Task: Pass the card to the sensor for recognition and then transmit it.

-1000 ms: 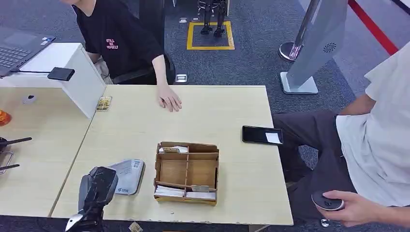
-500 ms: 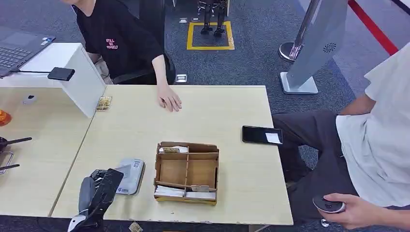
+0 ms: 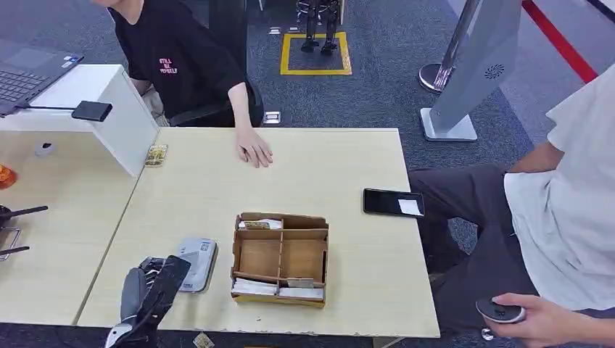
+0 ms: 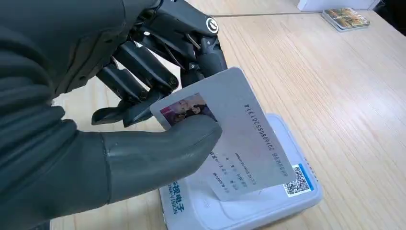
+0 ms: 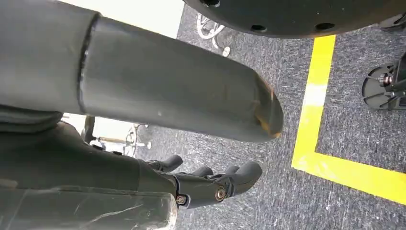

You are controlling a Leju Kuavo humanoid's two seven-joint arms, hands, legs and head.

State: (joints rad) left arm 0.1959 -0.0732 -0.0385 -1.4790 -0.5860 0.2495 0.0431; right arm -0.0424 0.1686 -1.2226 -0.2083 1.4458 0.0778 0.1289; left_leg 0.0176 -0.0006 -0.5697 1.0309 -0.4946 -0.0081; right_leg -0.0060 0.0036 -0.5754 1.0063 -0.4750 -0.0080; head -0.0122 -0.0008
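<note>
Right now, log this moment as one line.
left hand: pinches card | card: over sensor | right hand: empty, hanging | phase: scan

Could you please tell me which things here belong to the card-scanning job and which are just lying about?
Job: left hand, card, sensor.

Lying about: wooden organizer, phone, laptop, small tin.

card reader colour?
White-grey reader, blue text and QR sticker; best in the left wrist view.
</note>
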